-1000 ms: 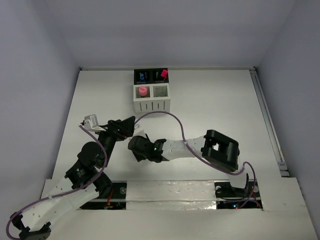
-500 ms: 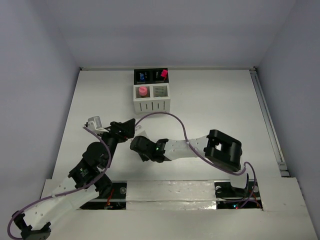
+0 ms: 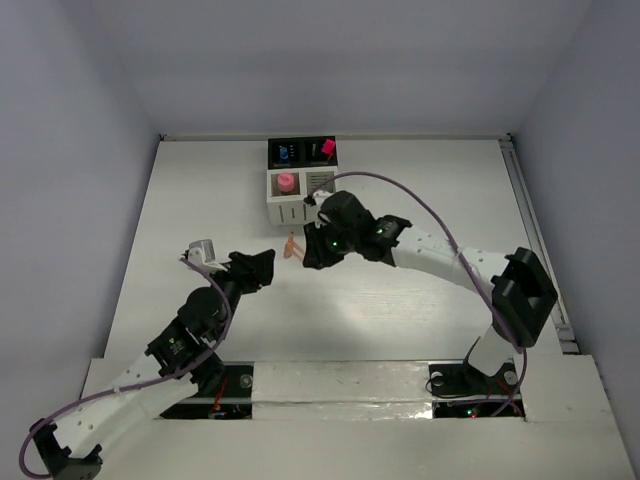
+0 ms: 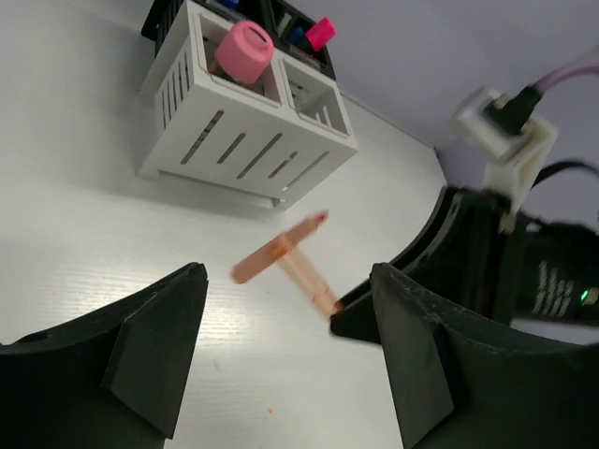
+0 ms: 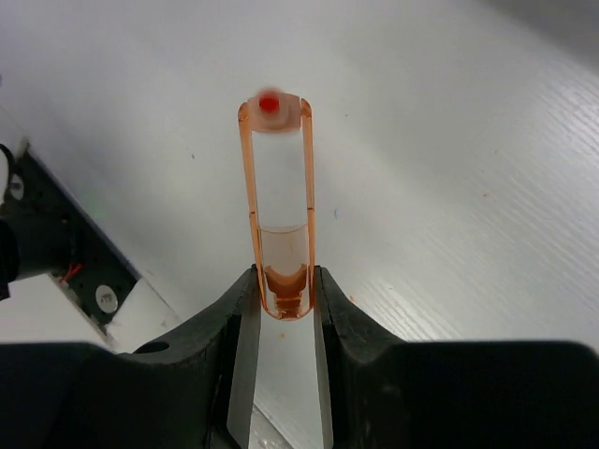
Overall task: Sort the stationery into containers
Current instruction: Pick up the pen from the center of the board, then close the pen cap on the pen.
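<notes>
**penpal_22:** where's the see-through orange pen [image 5: 278,215] at?

**yam_fan:** right claw [image 5: 281,281] is pinching it by one end, and the rest sticks out past the fingertips. It's over the white counter [image 3: 420,200], just in front of the white slotted cups [image 3: 300,195].

**penpal_22:** and the left claw [image 4: 285,281]?

**yam_fan:** spread wide, holding nothing, pointed at the pen from close by. There's also a pink-capped highlighter [image 3: 286,182] standing in the left white cup.
</notes>
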`<act>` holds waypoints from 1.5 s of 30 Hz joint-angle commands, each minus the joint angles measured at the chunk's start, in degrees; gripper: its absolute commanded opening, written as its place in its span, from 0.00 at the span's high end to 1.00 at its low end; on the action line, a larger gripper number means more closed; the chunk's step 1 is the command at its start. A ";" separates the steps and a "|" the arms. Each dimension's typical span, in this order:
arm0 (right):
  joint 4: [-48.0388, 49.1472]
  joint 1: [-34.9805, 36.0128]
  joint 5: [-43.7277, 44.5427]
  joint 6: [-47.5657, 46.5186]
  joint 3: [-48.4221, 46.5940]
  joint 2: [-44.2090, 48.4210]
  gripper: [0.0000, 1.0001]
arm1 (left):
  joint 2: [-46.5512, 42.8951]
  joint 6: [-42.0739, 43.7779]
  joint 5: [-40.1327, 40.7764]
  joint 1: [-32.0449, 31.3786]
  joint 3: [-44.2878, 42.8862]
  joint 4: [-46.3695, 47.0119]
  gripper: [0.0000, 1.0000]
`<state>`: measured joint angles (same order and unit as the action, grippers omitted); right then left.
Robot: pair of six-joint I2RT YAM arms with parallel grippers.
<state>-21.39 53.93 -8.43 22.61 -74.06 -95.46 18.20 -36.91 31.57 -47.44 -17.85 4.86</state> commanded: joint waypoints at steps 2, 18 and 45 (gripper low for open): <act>-0.15 -2.94 -12.83 -1.96 0.32 3.08 0.92 | -0.09 0.78 -4.49 0.16 1.76 2.34 0.34; -1.47 -11.04 -30.06 0.68 0.41 11.96 0.95 | 8.25 7.98 -17.68 0.16 4.49 16.92 0.41; -1.82 -11.04 -34.46 1.82 1.82 10.65 0.98 | 11.33 14.32 -19.09 0.16 2.73 24.23 0.67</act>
<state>-24.47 42.50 -40.69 23.97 -72.86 -84.79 30.09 -23.38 12.58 -47.46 -12.78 25.23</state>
